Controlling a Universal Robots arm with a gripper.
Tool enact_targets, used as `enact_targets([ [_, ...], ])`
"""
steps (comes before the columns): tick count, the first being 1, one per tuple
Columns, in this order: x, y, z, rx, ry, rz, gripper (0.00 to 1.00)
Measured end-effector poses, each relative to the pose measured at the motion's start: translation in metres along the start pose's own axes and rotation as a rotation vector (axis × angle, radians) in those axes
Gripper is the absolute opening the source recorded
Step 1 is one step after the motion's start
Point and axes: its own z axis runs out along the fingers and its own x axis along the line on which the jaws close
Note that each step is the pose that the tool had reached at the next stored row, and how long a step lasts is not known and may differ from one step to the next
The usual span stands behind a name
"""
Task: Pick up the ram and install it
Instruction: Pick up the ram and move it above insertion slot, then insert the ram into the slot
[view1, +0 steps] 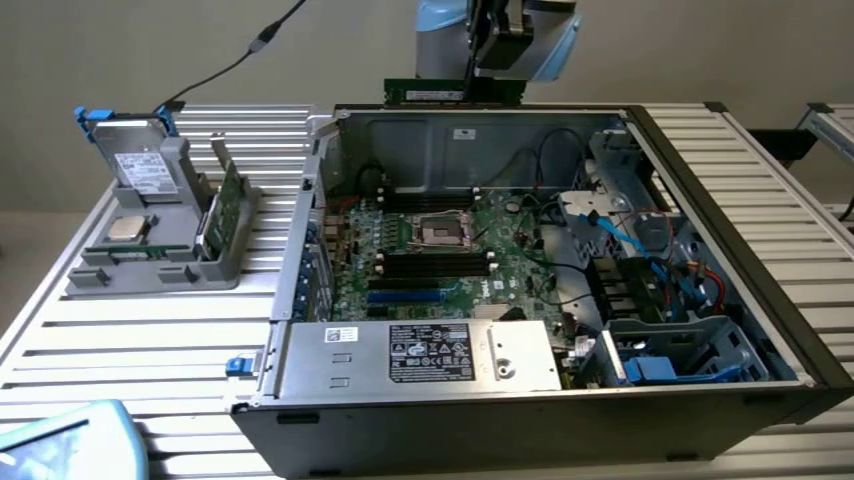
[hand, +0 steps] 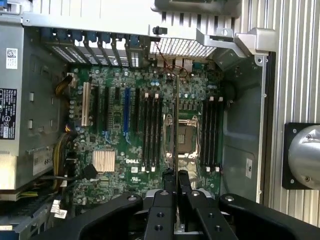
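My gripper (view1: 494, 78) hangs above the back wall of the open computer case (view1: 787, 330), shut on the ram (view1: 424, 93). The ram is a narrow green stick with a pale label, held level by its top edge and reaching toward the exterior view's left. In the wrist view the ram (hand: 176, 120) shows edge-on as a thin line running out from between the fingertips (hand: 169, 181). It hovers over the motherboard (hand: 115, 135), between a bank of black memory slots (hand: 151, 130) and the processor socket (hand: 188, 135). More memory slots (hand: 213, 132) lie beyond the socket.
A grey holder (view1: 147, 265) on the slatted table at the exterior view's left carries a wider green card (view1: 222, 215), a silver processor chip (view1: 128, 229) and a drive (view1: 144, 170). The power supply (view1: 414, 352) fills the case front, with cables and drive bays (view1: 667, 330) at the exterior view's right.
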Motion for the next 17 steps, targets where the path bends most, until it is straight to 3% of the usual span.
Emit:
enact_targets([
  [5,0.0003,0.0000,0.0024,0.0023,-0.0003,0.021,0.14],
  [9,0.0005,0.0002,0.0046,0.0044,0.0027,0.042,0.14],
  [17,0.0005,0.0002,0.0046,0.0045,0.0029,0.043,0.14],
])
